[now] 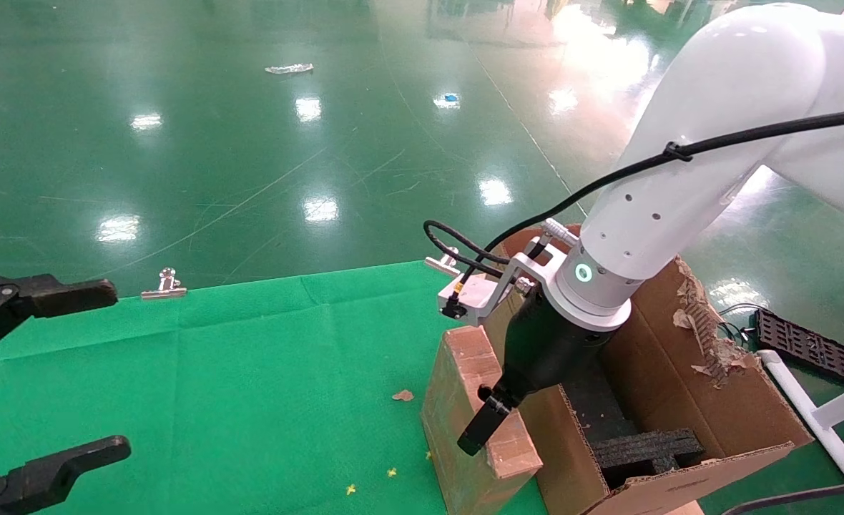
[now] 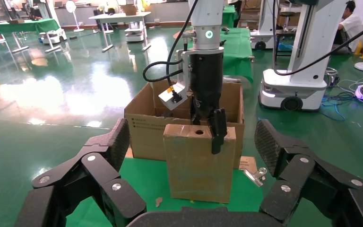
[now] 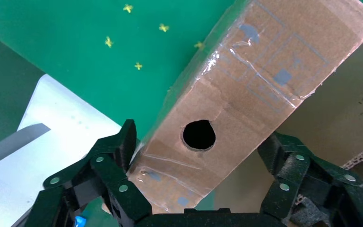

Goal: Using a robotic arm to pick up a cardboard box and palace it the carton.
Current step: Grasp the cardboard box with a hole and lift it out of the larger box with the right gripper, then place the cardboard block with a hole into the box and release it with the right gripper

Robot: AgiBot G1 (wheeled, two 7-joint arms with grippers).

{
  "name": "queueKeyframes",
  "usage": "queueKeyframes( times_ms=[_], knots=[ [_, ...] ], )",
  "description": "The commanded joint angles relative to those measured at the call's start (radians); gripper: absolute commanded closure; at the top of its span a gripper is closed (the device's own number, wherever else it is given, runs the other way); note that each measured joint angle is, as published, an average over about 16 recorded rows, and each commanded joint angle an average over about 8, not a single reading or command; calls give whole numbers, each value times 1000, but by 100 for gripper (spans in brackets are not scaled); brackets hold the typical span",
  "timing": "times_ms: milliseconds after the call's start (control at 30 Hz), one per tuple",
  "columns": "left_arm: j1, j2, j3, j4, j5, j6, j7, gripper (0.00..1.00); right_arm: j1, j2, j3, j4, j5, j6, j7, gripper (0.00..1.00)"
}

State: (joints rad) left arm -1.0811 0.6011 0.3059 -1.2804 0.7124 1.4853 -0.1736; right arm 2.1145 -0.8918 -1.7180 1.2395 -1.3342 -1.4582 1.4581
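Observation:
The small cardboard box (image 1: 458, 400) stands upright on the green cloth, right against the carton's (image 1: 722, 408) near wall. The white robotic arm (image 1: 679, 200) reaches down over it. My right gripper (image 1: 490, 415) is open and straddles the box's top. In the right wrist view the gripper (image 3: 198, 151) has one finger (image 3: 118, 156) touching the box (image 3: 246, 90) beside its round hole, and the other stands clear. The left wrist view shows the box (image 2: 196, 165) in front of the carton (image 2: 146, 135). My left gripper (image 1: 118, 368) hangs open and empty at the far left.
Black foam blocks (image 1: 651, 450) lie inside the carton, whose far flap is torn. A metal binder clip (image 1: 164, 285) holds the cloth's back edge, another (image 2: 255, 176) lies beside the box. A black grid panel (image 1: 805, 347) and a white rail (image 1: 815, 422) are on the floor at the right.

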Motion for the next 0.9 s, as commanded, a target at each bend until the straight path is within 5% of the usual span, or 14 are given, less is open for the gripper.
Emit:
queueKeyframes(
  times_ms=[33,600,900],
  knots=[
    [0,0,0,0,0,0,0,100,1,4,-1,9,-5,3,6,100],
    [0,0,1,0,-1,0,0,100,5,48,8,52,-23,47,3,100],
    [0,0,1,0,-1,-1,1,100,82,239,163,78,81,206,-260,100]
  ],
)
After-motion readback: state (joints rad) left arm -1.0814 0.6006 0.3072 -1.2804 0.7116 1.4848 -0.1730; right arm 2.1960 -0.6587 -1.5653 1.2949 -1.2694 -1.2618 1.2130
